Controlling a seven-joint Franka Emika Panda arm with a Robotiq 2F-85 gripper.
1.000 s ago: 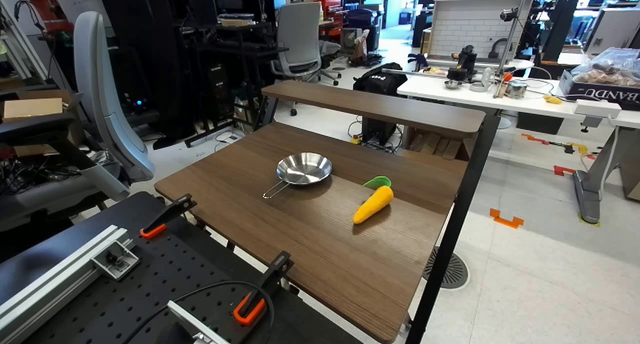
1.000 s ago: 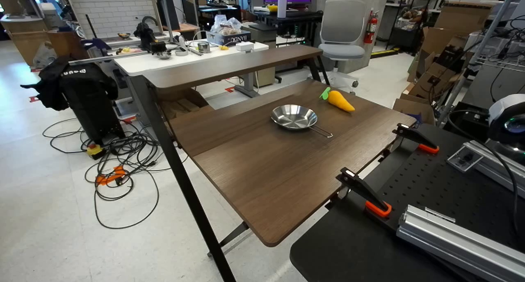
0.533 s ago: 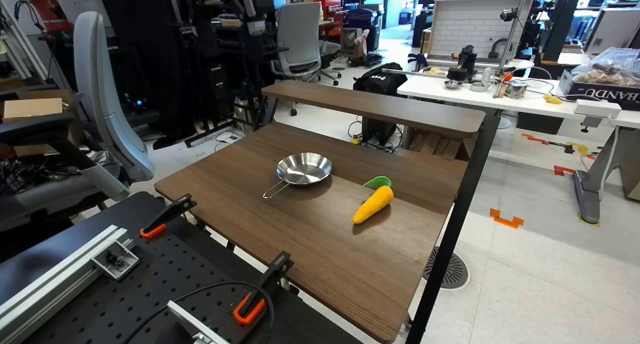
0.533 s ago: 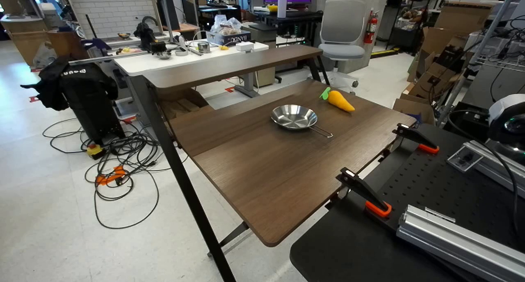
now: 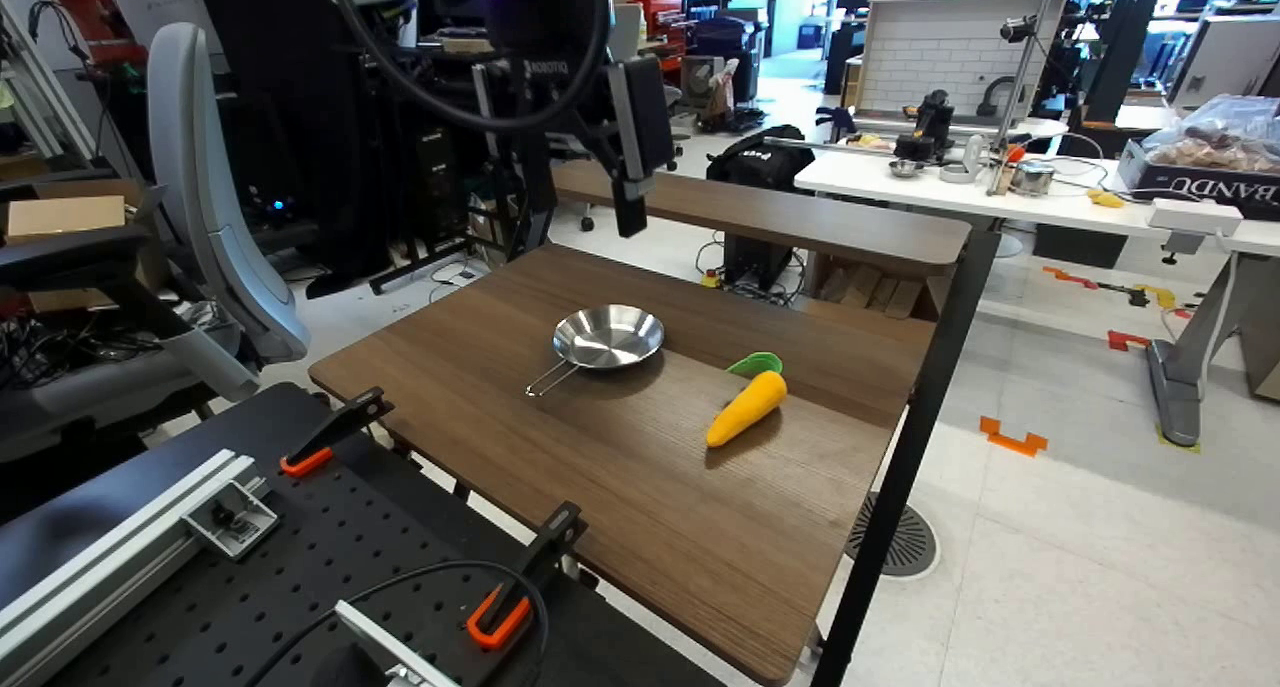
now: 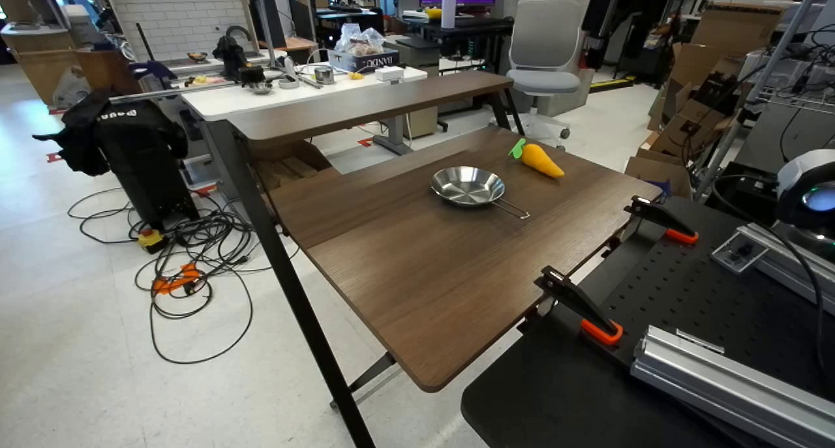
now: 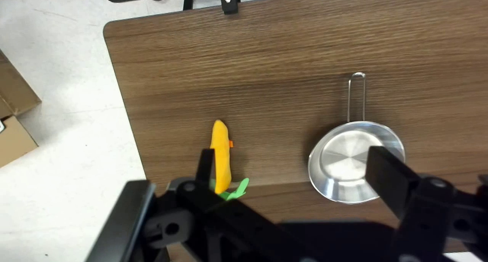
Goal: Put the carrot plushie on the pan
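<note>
The carrot plushie, yellow-orange with a green leafy tuft, lies on the table in both exterior views (image 5: 748, 409) (image 6: 541, 161). The shiny silver pan stands upright on the table in both exterior views (image 5: 608, 337) (image 6: 468, 186), apart from the carrot, its inside bare. In the wrist view my gripper (image 7: 291, 151) is wide open and empty, high above the table. One finger overlaps the left edge of the carrot plushie (image 7: 222, 159) and hides part of its tuft. The opposite finger covers part of the pan (image 7: 339, 161). In an exterior view the gripper (image 5: 583, 200) hangs above the table's back edge.
A raised wooden shelf (image 5: 760, 212) runs along the table's back edge. Orange-and-black clamps (image 5: 500, 612) (image 6: 601, 330) stand at the black perforated mounting plate (image 5: 330, 567) beside the table. A black table leg (image 5: 905, 447) rises at one corner.
The arm and gripper have come down into view from the top, in an exterior view over the back of the table. The carrot plushie and the pan have not moved.
</note>
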